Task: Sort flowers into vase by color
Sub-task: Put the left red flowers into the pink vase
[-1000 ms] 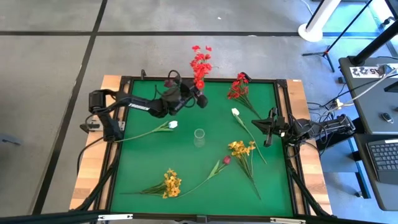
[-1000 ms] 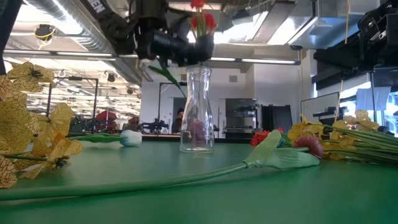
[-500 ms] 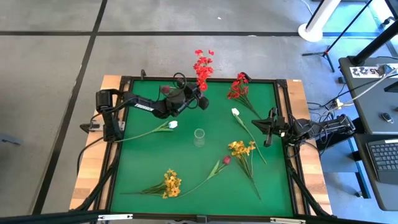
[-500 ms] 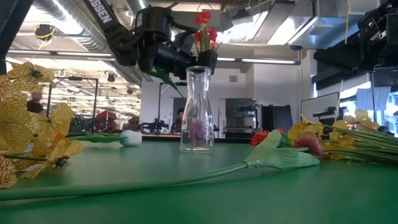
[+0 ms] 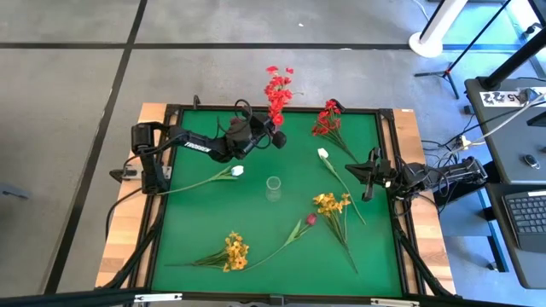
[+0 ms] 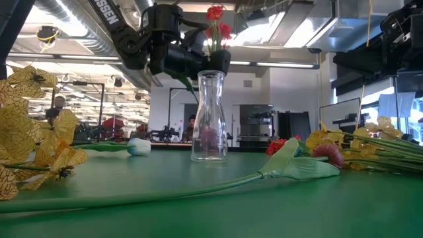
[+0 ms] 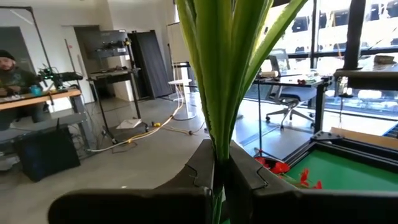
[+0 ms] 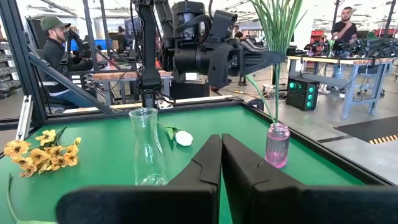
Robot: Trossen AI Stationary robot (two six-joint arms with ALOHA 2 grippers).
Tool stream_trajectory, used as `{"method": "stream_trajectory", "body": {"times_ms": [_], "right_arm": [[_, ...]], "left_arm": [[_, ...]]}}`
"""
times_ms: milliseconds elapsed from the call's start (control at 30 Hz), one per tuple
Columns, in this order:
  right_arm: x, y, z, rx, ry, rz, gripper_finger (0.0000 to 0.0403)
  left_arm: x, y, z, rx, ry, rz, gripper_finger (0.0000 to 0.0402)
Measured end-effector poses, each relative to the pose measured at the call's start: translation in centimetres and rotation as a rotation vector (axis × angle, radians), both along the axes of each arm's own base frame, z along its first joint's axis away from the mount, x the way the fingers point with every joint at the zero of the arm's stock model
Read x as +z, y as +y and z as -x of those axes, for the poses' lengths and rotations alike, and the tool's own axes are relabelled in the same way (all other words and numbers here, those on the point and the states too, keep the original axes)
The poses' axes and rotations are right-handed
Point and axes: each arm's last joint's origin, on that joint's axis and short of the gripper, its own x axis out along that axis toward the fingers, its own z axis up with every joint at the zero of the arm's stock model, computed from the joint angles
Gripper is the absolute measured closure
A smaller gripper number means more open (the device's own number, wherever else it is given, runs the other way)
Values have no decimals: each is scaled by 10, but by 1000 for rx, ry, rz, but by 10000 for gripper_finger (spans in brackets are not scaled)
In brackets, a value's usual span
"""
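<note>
Red blossom spray on thin green stalk (image 5: pixel 275 90) clamped in closed left claw (image 5: pixel 273 136), raised over far side of green surface (image 5: pixel 213 222), beyond clear glass vase (image 5: pixel 273 188); right claw (image 5: pixel 368 176) closed, empty.

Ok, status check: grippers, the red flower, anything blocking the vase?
Left gripper shut on a red spray, held upright beyond the clear vase. Right gripper shut, idle at the table's right edge. Stem not in the vase; vase mouth unobstructed.

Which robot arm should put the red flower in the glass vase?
The left one. Its pincer already holds the red flower up near the vase; the right pincer waits shut and empty at the table's edge.
</note>
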Motion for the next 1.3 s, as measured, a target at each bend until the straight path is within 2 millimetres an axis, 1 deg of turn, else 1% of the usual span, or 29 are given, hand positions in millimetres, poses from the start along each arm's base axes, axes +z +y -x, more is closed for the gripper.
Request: {"method": "stream_trajectory", "body": {"times_ms": [300,400,500,600,700,800,867,933,1000,1067,1100,1167,1233,1300], "right_arm": [[0,0,0,0,0,0,388],[0,0,0,0,0,0,388],[0,0,0,0,0,0,388],[0,0,0,1,0,0,388],[0,0,0,0,0,0,388],[0,0,0,0,0,0,388],[0,0,0,0,0,0,388],[0,0,0,0,0,0,388],[0,0,0,0,0,0,388],[0,0,0,0,0,0,388],[0,0,0,0,0,0,388],[0,0,0,0,0,0,388],[0,0,0,0,0,0,388],[0,0,0,0,0,0,388]], "left_arm": [[0,0,0,-8,3,-1,394],[9,-1,-3,-36,-33,-17,394],[30,-8,-8,-98,-88,-47,394],[56,-21,-14,-158,-115,-90,394],[85,-38,-16,-196,-91,-135,394],[118,-54,-10,-213,-39,-198,394],[141,-63,2,-203,-9,-234,394],[164,-65,20,-179,2,-258,394],[183,-62,44,-142,11,-254,394],[197,-54,68,-111,22,-222,394],[201,-48,80,-90,20,-203,394],[202,-33,102,-39,14,-164,394],[196,-15,121,-4,-14,-130,394],[184,4,136,-1,-45,-92,394]]}}
